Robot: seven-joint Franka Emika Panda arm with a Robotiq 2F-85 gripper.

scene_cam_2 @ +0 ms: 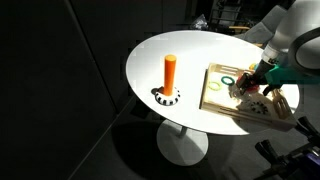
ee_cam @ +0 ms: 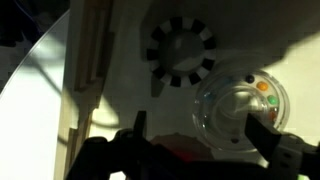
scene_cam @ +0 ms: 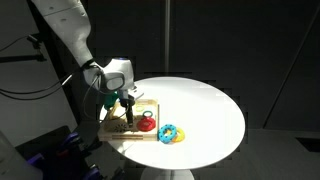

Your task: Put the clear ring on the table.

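I have the gripper [ee_cam: 200, 135] low over the tray [scene_cam_2: 213, 98], with its fingers [ee_cam: 140, 128] spread wide and nothing held between them. The clear ring [ee_cam: 238, 108] lies flat in the tray. In the wrist view it sits just ahead of the fingertips and off toward the finger at the picture's right side, so I am not centred on it. I cannot make it out with any certainty in either exterior view.

The step in hand is the grasp. I judge it needs a small sideways correction first, so that one wall of the ring falls between the fingers and is not under a single fingertip. Then I come straight down and close slowly, because a thin see-through ring on smooth wood will likely skate away if one pad meets it first.

Two neighbours need watching. The black-and-white ring [ee_cam: 180, 55] lies further ahead. The red ring [scene_cam: 147, 122] is just beside the gripper, and a red patch shows low between my fingers in the wrist view. I must not close on that one.

Once I have the ring, I lift it above the tray's raised edge, carry it to the bare table [scene_cam: 210, 105] away from the blue-and-yellow ring [scene_cam: 168, 133], lower it until it touches, and let go.
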